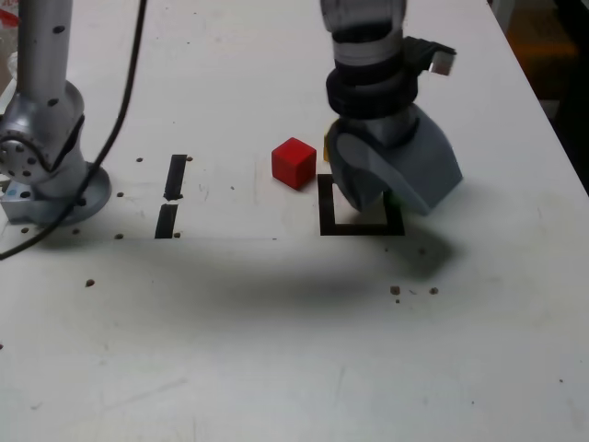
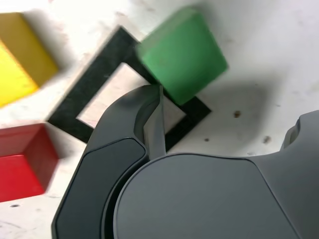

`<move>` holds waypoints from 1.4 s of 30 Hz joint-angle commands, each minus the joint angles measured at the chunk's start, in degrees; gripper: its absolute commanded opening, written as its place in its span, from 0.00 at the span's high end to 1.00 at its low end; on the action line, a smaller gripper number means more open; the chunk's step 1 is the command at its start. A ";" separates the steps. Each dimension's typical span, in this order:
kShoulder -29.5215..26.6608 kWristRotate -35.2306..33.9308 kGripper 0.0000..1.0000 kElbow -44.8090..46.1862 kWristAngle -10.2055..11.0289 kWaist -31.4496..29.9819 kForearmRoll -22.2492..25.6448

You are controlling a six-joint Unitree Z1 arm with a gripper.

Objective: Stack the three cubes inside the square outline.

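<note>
My gripper (image 1: 394,191) hangs low over the square outline (image 1: 359,227), open, with nothing in its grip. In the wrist view the green cube (image 2: 182,55) rests on one side of the outline (image 2: 75,107), partly over the black frame, just ahead of the wide-apart fingers (image 2: 152,117). The exterior view shows only a sliver of the green cube (image 1: 390,199) under the gripper. The red cube (image 1: 294,163) (image 2: 22,159) stands on the table just off the outline, on the exterior view's left. The yellow cube (image 2: 20,55) sits beyond it, mostly hidden behind the gripper in the exterior view (image 1: 326,147).
The arm's base (image 1: 46,175) stands at the exterior view's left with a black cable (image 1: 120,120) hanging by it. Two short black bar marks (image 1: 173,177) lie between the base and the red cube. The table's edge (image 1: 543,110) runs along the right.
</note>
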 commanded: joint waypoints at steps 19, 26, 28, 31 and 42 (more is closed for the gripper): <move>-6.54 0.06 0.01 -0.65 -0.81 -0.62 3.87; -10.76 -0.40 0.02 1.62 1.09 -0.58 6.96; -11.92 -1.39 0.03 1.93 4.27 -0.58 10.46; -12.84 -2.75 0.03 2.03 8.61 -0.58 14.71; -13.96 -3.90 0.03 5.49 20.52 -0.58 22.75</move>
